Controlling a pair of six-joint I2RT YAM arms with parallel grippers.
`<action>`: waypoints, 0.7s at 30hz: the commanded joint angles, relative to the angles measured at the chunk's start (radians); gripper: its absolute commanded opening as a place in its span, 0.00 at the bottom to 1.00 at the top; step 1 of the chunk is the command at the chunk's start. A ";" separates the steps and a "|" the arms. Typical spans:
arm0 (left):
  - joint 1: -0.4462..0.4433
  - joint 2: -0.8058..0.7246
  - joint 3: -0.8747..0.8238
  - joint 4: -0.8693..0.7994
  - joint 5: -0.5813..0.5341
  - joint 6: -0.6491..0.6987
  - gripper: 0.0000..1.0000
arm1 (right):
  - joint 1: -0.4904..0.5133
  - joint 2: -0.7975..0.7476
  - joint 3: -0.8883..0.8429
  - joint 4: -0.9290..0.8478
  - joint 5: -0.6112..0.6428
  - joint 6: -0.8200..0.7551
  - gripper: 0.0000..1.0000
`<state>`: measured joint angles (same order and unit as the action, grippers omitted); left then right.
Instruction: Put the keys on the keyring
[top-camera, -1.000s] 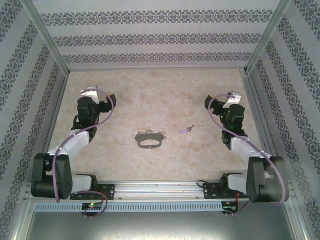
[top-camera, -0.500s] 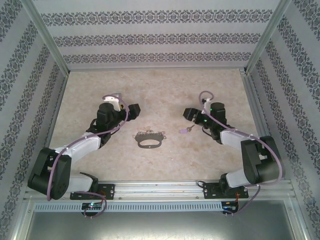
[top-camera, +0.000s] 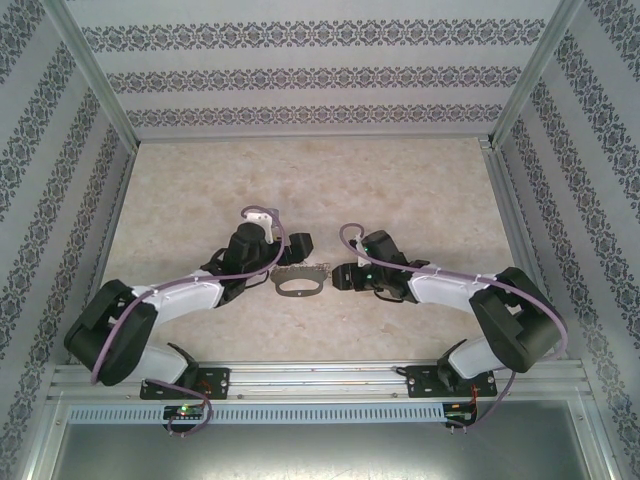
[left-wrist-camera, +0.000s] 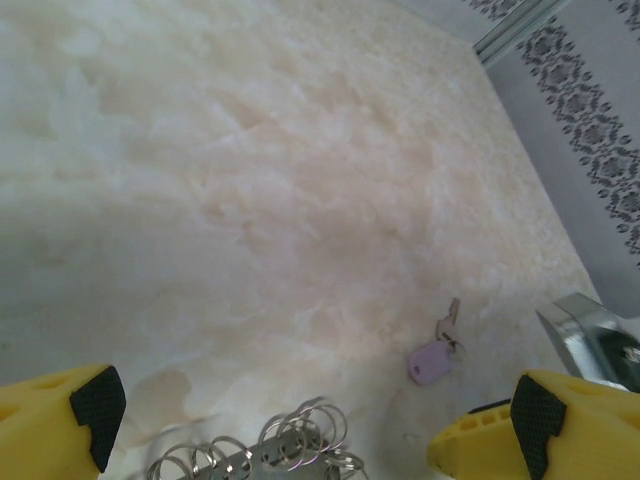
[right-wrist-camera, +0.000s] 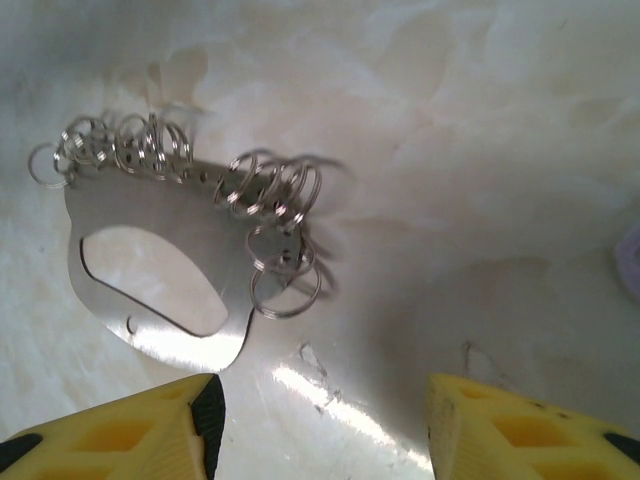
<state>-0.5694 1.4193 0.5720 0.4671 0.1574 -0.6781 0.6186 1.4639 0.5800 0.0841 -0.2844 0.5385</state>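
At the middle of the marbled tabletop (top-camera: 300, 180) lies the keyring (top-camera: 300, 295), a flat grey plate with an oval hole and a row of split rings along its far edge. The left pincer (top-camera: 296, 250) hangs at its 12 o'clock, jaws spread wide, holding nothing. The right pincer (top-camera: 338, 277) sits at its 3 o'clock, jaws apart over bare tabletop. From the left wrist, the key (left-wrist-camera: 431, 361), lilac-headed, lies flat at 2 o'clock from the rings, apart from them.

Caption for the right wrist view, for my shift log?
Jaws apart near the marbled table, keyring with its small rings lying just ahead.
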 joint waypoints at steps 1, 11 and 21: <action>-0.017 0.054 -0.039 0.141 0.029 -0.095 1.00 | 0.037 -0.025 0.026 -0.032 0.066 -0.020 0.55; -0.119 -0.007 -0.039 0.010 -0.091 -0.043 1.00 | 0.065 -0.024 0.030 -0.023 0.120 -0.017 0.54; -0.195 -0.086 -0.025 -0.217 -0.170 -0.078 1.00 | 0.057 -0.071 0.008 -0.035 0.167 -0.020 0.56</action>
<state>-0.7349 1.3506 0.5388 0.3389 0.0269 -0.7425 0.6769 1.4300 0.5919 0.0608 -0.1562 0.5278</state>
